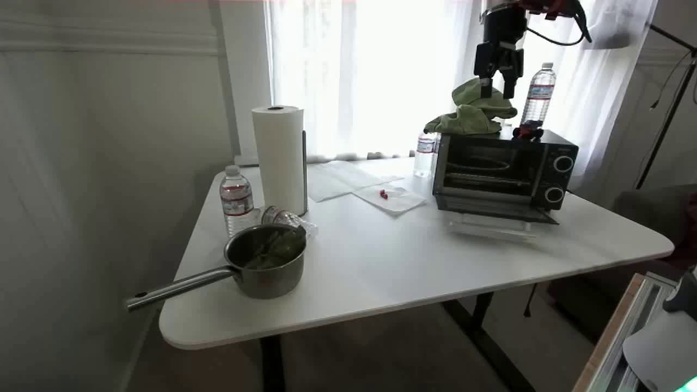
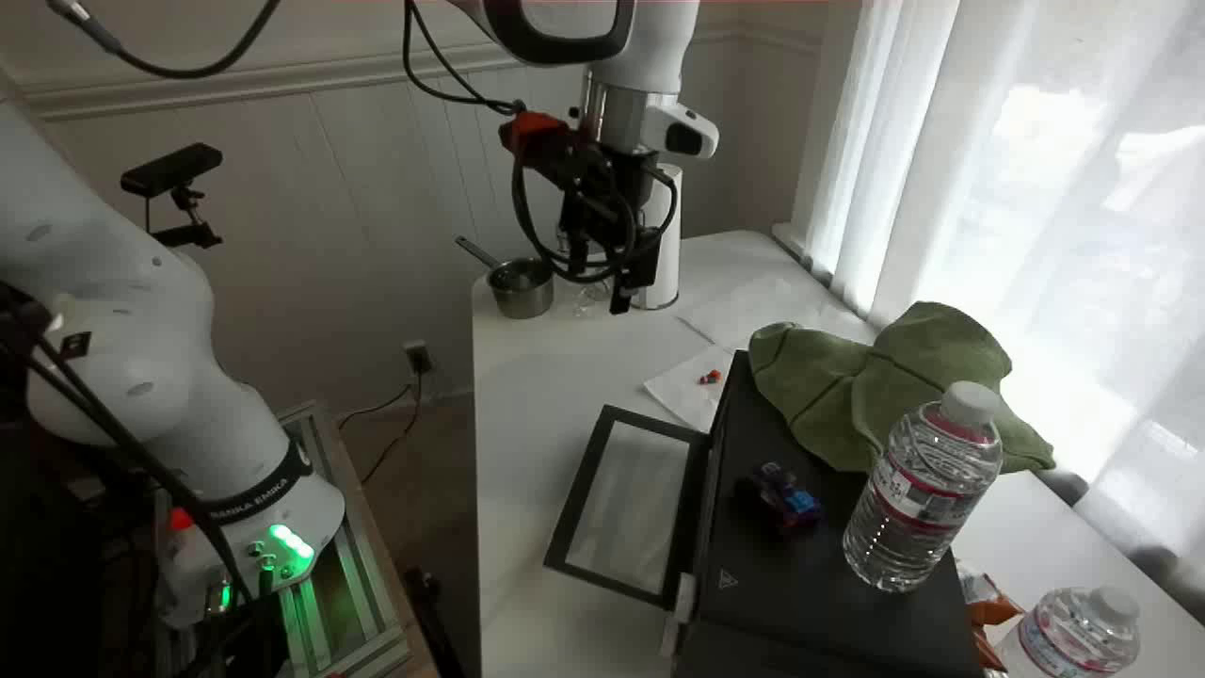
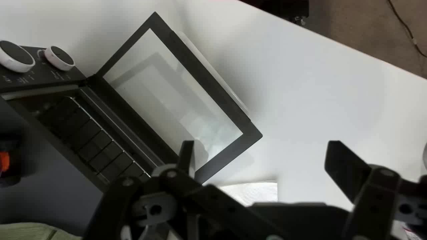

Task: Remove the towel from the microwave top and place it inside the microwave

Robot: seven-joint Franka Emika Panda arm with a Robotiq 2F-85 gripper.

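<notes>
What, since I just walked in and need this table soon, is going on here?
A robot arm hangs over the table, its fingers spread and holding nothing. The green towel lies on top of the toaster oven, along with a toy car and an upright water bottle. The oven's door is open, apparently ready for the towel, which isn't inside yet.

White arm point(image 2: 141, 315), black end effector point(image 3: 260, 151)
</notes>
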